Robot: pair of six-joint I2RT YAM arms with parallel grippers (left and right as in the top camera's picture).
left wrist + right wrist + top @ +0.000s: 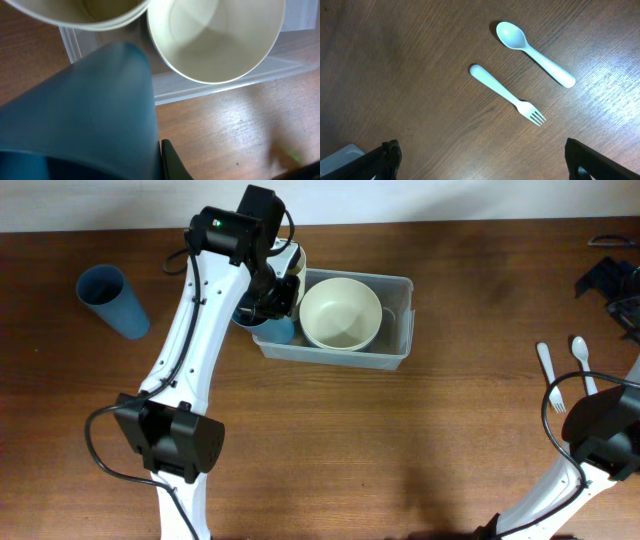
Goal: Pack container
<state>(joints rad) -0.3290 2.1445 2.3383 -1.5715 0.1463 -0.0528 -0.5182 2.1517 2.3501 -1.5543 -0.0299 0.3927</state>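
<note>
The clear plastic container stands at the table's middle back with a cream bowl inside it. My left gripper is shut on a blue cup at the container's left end. I cannot tell whether the cup rests on the bottom. In the left wrist view the blue cup fills the lower left between my fingers, with the bowl and the container's wall beyond. My right gripper is open and empty above bare table.
A second blue cup lies at the far left. Another cream vessel sits inside the container's left end, partly under my arm. A white fork and spoon lie at the right, and show in the right wrist view. Black gear sits at the far right.
</note>
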